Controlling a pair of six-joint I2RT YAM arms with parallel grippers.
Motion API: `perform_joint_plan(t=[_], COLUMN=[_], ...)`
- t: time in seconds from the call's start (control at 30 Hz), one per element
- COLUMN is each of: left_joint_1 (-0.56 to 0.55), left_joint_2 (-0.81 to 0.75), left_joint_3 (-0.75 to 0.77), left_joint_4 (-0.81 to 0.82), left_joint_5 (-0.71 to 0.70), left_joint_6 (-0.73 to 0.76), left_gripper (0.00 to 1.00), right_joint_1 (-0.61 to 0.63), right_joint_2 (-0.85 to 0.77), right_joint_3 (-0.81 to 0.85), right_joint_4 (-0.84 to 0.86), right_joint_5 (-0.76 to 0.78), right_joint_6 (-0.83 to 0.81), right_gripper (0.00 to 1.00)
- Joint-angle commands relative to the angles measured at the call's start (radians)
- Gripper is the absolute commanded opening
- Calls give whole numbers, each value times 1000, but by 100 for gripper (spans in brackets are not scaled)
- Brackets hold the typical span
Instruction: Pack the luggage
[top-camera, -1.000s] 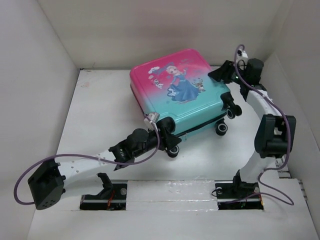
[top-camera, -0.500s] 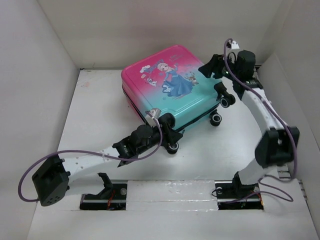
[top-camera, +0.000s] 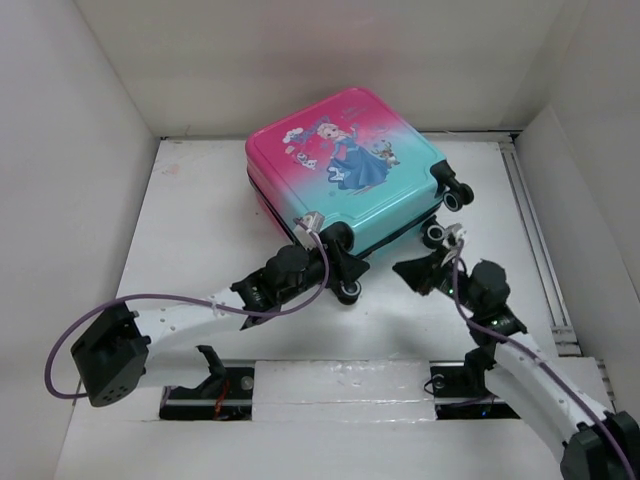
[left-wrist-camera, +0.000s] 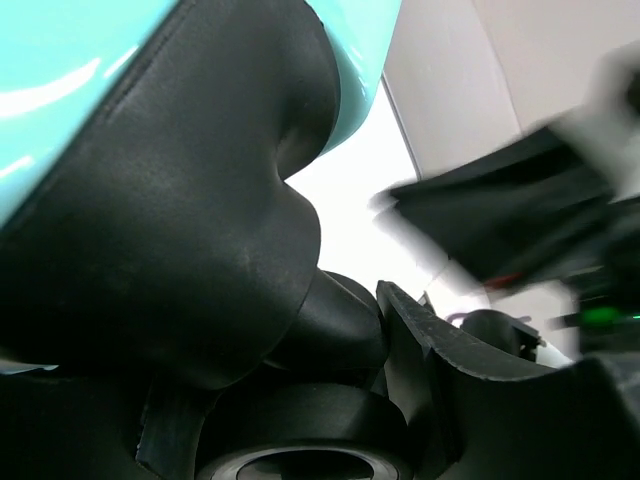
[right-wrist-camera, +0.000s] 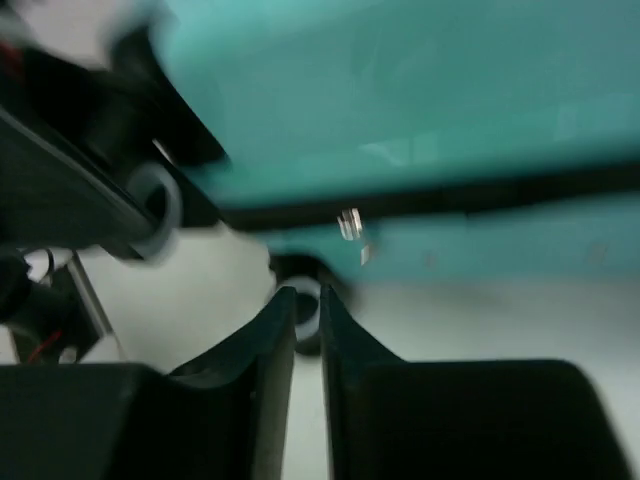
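**Item: the luggage** (top-camera: 350, 175); hard-shell case, pink fading to teal, printed figure face up; lies flat on the table (top-camera: 200, 230), far of centre, lid closed.

**Axis:** long axis runs from the pink end at far left to the teal wheeled end at near right; the wheeled edge faces both arms at a slant.

**Left gripper** (top-camera: 335, 262); at the near corner of the wheeled end, pressed close to the black wheel housing (left-wrist-camera: 180, 200) just above the corner wheel (top-camera: 348, 292); its wrist view is filled by that housing, and the jaws are half open, most likely stopped by it.

**Right gripper** (top-camera: 420, 272); near side of the wheeled end, just short of the middle wheel (top-camera: 433, 236), apart from the shell; fingers drawn almost together, nothing between them.

**Governing relation:** the case lies ahead of and beyond both grippers; the left is nearer, seemingly touching; the dark seam along the teal side, with a small silver piece (right-wrist-camera: 350, 225) that is likely the zip pull, sits directly before the right gripper; opening probably starts there.
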Motion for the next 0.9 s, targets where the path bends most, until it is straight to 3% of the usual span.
perform_joint_plan(t=[0.0, 0.1, 0.3, 0.47, 0.6, 0.87], left_joint_1=[3, 3, 3, 3, 3, 3], left_joint_2=[-23, -23, -23, -23, -23, -14], left_joint_3=[82, 82, 101, 101, 101, 110], left_joint_4=[285, 305, 336, 345, 345, 345], left_joint_5=[58, 78, 125, 135, 145, 156], left_joint_6=[-44, -85, -122, -141, -141, -141], left_gripper=[0, 0, 0, 0, 0, 0], right_joint_1=[41, 73, 73, 62, 53, 53], right_joint_2=[16, 110, 319, 566, 649, 783], right_joint_3=[-107, -128, -102, -45, -45, 4], right_joint_4=[232, 308, 521, 653, 759, 805], right_joint_5=[40, 71, 71, 0, -32, -44], right_joint_6=[55, 20, -44, -91, -57, -80], right_gripper=[25, 38, 49, 49, 51, 51])
